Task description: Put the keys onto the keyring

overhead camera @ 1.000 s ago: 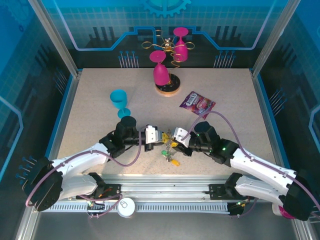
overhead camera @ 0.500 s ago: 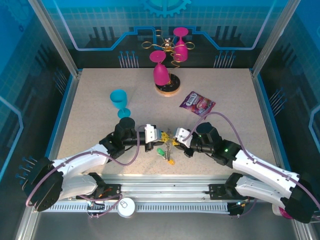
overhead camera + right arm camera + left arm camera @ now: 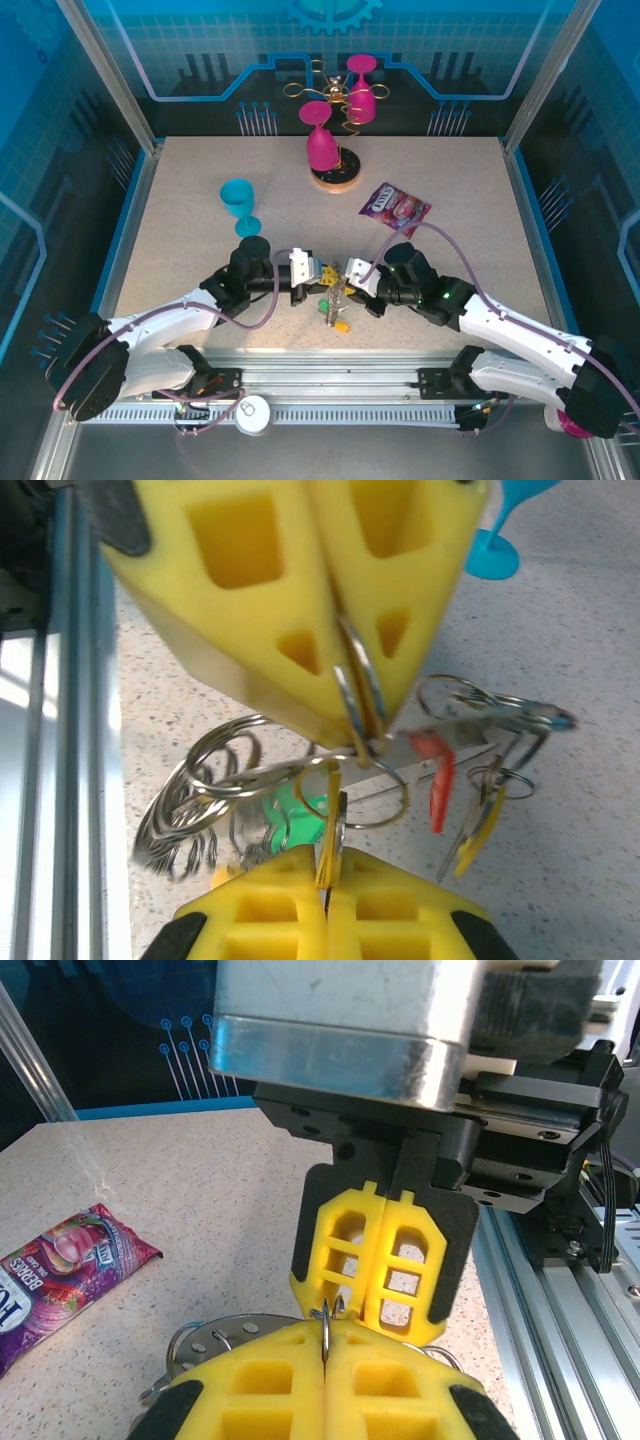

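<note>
Teal cup (image 3: pixel 238 200) stands on tabletop (image 3: pixel 450 180), contents not discernible. Right hand pinches a small yellow key, left hand the keyring (image 3: pixel 225 770); red, yellow, green keys (image 3: pixel 437 775) dangle from it.

Speckled beige table (image 3: pixel 200 170), teal cup (image 3: pixel 238 200), purple snack packet (image 3: pixel 395 208), round stand base (image 3: pixel 340 179), keys (image 3: pixel 334 312) near front edge.

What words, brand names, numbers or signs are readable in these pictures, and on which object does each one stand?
"BERRIES": white capitals on the purple snack packet, in the left wrist view.
"10": possibly, in large white characters cut off by the picture's edge on the same packet; uncertain.
Small print beside these words: too blurred to read.
Top view: the lettering on the packet is too small to read.
</note>
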Controlling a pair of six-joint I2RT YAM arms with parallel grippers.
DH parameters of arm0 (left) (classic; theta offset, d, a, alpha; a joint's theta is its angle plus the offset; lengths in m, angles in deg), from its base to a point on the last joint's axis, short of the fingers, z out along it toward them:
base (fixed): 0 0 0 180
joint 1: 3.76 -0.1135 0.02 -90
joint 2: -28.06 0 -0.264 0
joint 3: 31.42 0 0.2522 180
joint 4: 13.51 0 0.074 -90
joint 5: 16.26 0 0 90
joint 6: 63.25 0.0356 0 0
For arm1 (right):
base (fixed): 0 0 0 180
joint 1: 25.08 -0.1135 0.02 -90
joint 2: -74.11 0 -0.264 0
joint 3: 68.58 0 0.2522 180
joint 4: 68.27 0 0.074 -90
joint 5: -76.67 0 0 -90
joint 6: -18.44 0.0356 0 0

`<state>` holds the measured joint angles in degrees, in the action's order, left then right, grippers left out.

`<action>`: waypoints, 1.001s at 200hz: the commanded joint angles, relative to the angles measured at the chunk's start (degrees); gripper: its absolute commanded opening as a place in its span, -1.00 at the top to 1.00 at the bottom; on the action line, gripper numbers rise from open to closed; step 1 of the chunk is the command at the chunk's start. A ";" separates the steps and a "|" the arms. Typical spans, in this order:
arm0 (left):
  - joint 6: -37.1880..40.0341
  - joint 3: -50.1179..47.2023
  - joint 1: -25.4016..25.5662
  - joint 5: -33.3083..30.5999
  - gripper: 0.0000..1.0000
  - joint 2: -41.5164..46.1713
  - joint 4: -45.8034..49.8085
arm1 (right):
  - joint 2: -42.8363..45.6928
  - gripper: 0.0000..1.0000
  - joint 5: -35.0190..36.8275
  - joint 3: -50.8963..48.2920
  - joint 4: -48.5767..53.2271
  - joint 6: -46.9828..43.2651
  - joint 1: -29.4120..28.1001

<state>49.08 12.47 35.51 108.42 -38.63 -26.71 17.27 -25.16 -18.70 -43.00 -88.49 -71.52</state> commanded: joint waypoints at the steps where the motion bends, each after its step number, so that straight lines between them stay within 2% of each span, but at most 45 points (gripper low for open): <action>1: -1.10 0.46 -0.02 2.74 1.00 -0.08 -7.42 | -0.14 1.00 -6.94 1.06 1.37 -0.39 -0.62; 4: -1.03 0.46 -0.06 2.76 1.00 -0.04 -7.35 | 0.01 1.00 -7.07 1.06 1.33 -0.27 -0.65; 10: -0.98 0.52 -0.14 2.81 1.00 -0.19 -7.29 | 0.48 0.87 -6.78 1.02 1.53 -0.26 -0.61; 21: -1.05 0.46 -0.42 3.11 1.00 -0.26 -7.24 | 2.14 0.48 -4.01 0.53 1.63 0.38 -0.26; 28: -1.02 0.41 -0.51 3.18 1.00 -0.21 -7.23 | 3.47 0.33 -1.22 0.20 1.42 1.38 0.40; 62: -1.23 0.19 -0.95 3.99 1.00 -0.58 -7.86 | 11.43 0.14 -0.19 -2.20 0.56 3.65 5.39; 91: -1.32 -0.07 -1.04 4.59 1.00 -0.79 -8.44 | 14.16 0.17 -3.67 -3.39 -2.31 2.90 6.40; 146: -1.49 -0.11 -1.03 5.84 1.00 -0.48 -8.61 | 8.55 0.49 -12.75 -1.60 -10.22 2.10 6.28; 200: -1.12 -0.01 -1.05 6.19 1.00 -0.68 -8.09 | 7.58 0.58 -13.77 -1.14 -11.33 1.12 6.18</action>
<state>48.01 12.38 34.96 112.31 -39.18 -32.22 24.49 -36.59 -21.13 -51.62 -86.61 -65.53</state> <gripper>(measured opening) 0.049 0.212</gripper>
